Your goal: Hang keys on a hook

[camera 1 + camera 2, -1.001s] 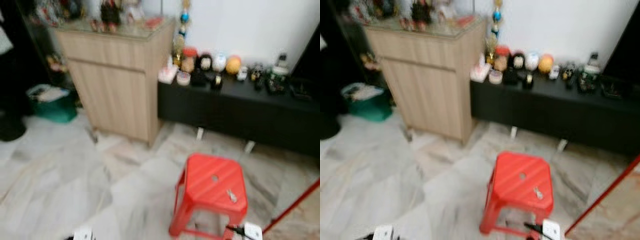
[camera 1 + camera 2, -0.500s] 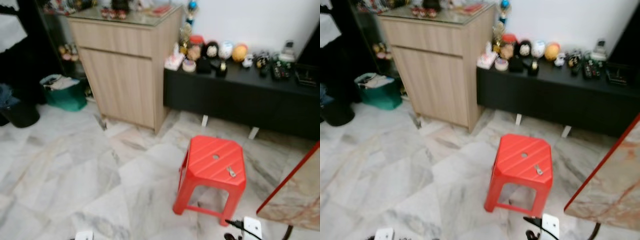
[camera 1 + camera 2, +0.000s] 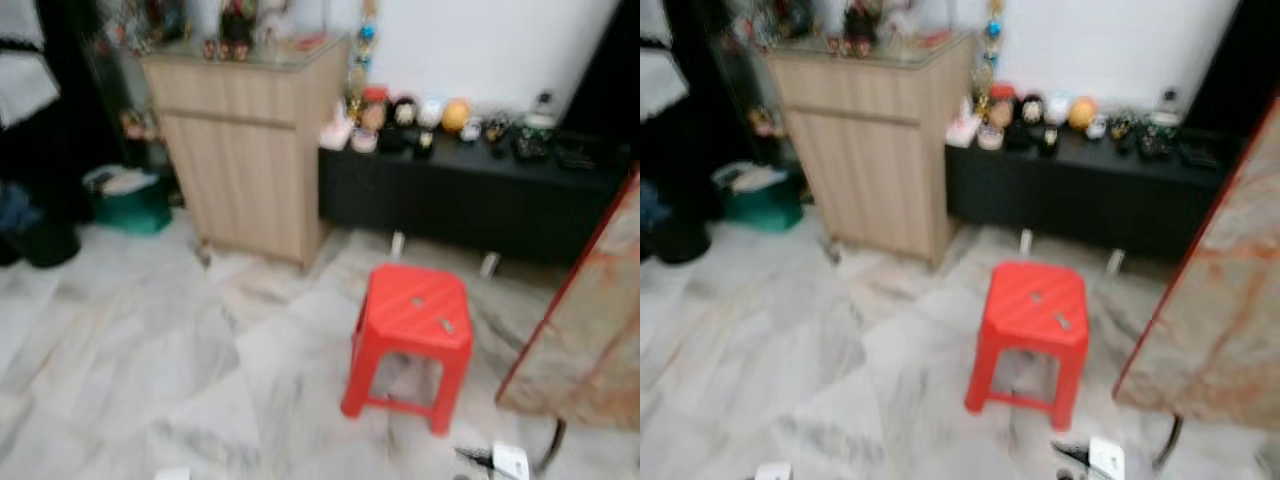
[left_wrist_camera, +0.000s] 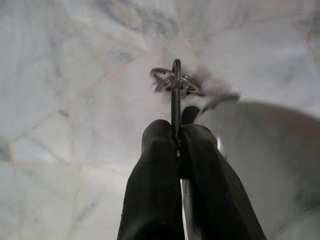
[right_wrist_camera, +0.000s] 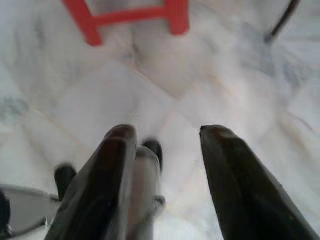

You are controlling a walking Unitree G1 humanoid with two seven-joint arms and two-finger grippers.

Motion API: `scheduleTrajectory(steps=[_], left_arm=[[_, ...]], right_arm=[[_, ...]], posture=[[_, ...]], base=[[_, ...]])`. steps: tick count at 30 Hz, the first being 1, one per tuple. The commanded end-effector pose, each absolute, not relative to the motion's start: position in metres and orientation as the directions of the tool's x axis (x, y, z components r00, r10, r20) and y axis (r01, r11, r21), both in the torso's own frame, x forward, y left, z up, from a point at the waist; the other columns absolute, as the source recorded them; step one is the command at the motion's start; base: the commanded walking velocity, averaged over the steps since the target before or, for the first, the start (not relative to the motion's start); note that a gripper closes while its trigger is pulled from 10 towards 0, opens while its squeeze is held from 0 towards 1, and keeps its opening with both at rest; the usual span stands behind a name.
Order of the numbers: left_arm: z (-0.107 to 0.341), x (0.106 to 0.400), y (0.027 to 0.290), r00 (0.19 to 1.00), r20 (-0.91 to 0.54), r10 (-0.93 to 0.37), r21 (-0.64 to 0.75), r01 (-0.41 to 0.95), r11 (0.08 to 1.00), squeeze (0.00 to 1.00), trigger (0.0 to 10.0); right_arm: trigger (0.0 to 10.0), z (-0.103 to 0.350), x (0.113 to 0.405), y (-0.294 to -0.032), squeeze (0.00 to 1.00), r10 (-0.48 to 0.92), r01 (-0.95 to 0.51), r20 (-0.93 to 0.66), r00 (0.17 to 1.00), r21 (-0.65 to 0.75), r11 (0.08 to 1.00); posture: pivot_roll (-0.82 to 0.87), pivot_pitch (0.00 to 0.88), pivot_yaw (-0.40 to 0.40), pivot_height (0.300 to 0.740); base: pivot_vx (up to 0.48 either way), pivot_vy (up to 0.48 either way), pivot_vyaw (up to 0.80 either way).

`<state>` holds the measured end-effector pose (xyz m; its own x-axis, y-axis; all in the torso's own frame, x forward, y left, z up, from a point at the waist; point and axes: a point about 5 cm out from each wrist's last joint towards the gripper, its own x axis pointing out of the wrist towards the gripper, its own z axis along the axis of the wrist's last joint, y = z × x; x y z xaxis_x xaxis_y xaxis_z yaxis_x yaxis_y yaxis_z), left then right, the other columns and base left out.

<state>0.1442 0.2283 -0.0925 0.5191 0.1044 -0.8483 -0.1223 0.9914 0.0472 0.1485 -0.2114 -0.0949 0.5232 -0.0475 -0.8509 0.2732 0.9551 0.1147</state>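
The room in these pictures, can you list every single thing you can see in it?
stool: one, red, on the marble floor in the middle
small metal item: one, silvery, on the stool's seat
cabinet: one, light wood, against the back wall
low bench: one, black, beside the cabinet, small ornaments on top
bin: one, green, robot's left of the cabinet
marble tabletop: one, red-edged, robot's right
keys: one bunch, metal, pinched in the left gripper
left gripper: shut on the keys, above the floor
right gripper: open, above the floor near the stool's legs
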Motion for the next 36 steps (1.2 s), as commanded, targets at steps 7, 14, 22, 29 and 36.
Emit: scheduleTrajectory(steps=[7,14,22,29,36], left_arm=[[-0.0932,0.1436,0.2269,0.511,-0.855,0.092,0.049,-0.097,0.994,0.00,10.0],[-0.0928,0.1442,0.2273,0.515,-0.852,0.094,0.047,-0.103,0.994,0.00,10.0],[-0.0925,0.1447,0.2280,0.515,-0.852,0.098,0.054,-0.098,0.994,0.00,10.0],[-0.0923,0.1452,0.2282,0.516,-0.851,0.097,0.056,-0.094,0.994,0.00,10.0],[-0.0922,0.1455,0.2284,0.515,-0.852,0.097,0.058,-0.091,0.994,0.00,10.0]], right_arm=[[10.0,-0.0926,0.1530,-0.2142,0.00,-0.058,0.275,-0.843,0.535,0.109,0.955],[10.0,-0.0925,0.1533,-0.2141,0.00,-0.061,0.280,-0.843,0.535,0.109,0.954],[10.0,-0.0929,0.1530,-0.2138,0.00,-0.061,0.283,-0.847,0.527,0.108,0.953],[10.0,-0.0929,0.1532,-0.2136,0.00,-0.060,0.281,-0.850,0.524,0.106,0.954],[10.0,-0.0927,0.1539,-0.2133,0.00,-0.058,0.279,-0.849,0.526,0.107,0.954]], posture=[[0.05,0.000,-0.046,0.713],[0.05,0.000,-0.047,0.713],[0.05,0.000,-0.048,0.713],[0.05,0.000,-0.046,0.713],[0.05,0.000,-0.046,0.713]], base=[[0.000,0.000,0.00],[0.000,0.000,0.00],[0.000,0.000,-0.12],[0.000,0.000,-0.72],[0.000,0.000,-0.71]])
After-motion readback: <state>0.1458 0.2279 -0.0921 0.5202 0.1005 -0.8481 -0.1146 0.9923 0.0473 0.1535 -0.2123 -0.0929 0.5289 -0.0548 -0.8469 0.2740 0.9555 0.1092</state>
